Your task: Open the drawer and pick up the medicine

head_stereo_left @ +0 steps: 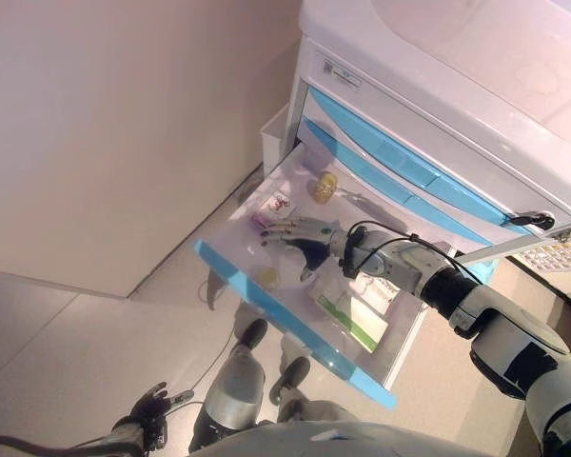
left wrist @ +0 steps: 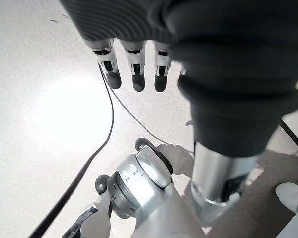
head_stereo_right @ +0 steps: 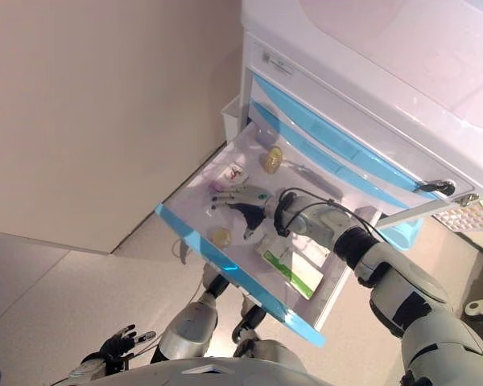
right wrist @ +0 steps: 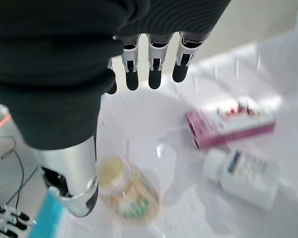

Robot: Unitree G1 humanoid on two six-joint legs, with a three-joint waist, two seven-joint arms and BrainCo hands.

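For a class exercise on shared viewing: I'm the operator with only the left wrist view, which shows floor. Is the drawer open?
Observer: Yes, the drawer is pulled out.
Operator: Where is the right hand?
Observer: The right hand is over the drawer, fingers straight, holding nothing.
Operator: What lies near it?
Observer: A pink box and a white bottle lie past its fingertips, and a yellowish bottle near its thumb.

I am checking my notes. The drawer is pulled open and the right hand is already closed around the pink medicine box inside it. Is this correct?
Not quite. The drawer is open, but the right hand holds nothing: the right wrist view shows its fingers straight, above the drawer floor, with the pink medicine box lying apart from them.
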